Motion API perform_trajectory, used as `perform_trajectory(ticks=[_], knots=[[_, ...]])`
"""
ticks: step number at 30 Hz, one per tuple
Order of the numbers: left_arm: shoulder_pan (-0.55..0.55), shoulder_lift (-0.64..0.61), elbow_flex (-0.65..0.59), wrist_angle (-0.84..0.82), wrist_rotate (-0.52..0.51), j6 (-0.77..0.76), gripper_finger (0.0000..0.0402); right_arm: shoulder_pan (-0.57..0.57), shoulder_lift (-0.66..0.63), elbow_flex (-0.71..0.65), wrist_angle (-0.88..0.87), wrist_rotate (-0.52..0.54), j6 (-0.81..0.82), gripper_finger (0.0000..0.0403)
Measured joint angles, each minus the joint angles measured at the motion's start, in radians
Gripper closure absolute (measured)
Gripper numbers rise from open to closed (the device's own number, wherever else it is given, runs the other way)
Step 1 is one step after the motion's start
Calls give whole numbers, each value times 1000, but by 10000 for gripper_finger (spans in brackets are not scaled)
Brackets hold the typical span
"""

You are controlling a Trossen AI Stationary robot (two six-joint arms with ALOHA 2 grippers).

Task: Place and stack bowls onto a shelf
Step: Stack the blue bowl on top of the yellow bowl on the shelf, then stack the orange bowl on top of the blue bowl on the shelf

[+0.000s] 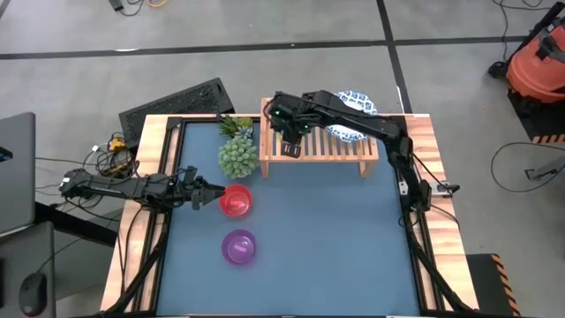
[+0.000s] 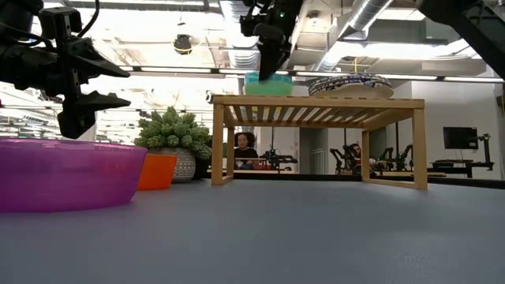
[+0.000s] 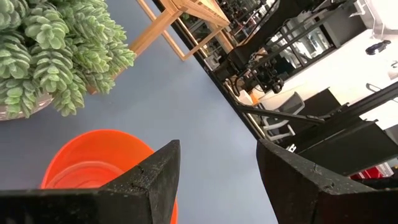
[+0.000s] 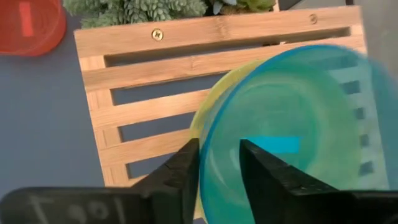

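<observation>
Teal translucent plastic bowl (image 4: 292,130) sits on the slatted light-wood shelf (image 1: 322,146), its rim being released by the right gripper (image 4: 217,168) directly above. Spread open, the left gripper (image 3: 217,180) points at the red plastic bowl (image 1: 236,200) just right of it.

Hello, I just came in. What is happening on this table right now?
The robot is putting bowls on the wooden shelf. The right hand is releasing the rim of the teal bowl, over a yellow bowl on the shelf's left end. A blue-and-white patterned dish sits on the shelf. The left hand, open, is at the red bowl; the purple bowl waits.
</observation>
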Motion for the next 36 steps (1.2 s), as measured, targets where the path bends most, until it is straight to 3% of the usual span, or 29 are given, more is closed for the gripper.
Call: perform_trajectory(ticks=[7,15,25,36], knots=[[0,0,0,0,0,0,205,0,-23,21,3,8,18,211],[0,0,0,-1,0,1,205,24,-74,21,29,-3,59,205],[0,0,0,-1,0,11,205,222,-106,21,209,-30,125,209],[0,0,0,-1,0,12,205,370,106,-1,382,-39,-42,209]])
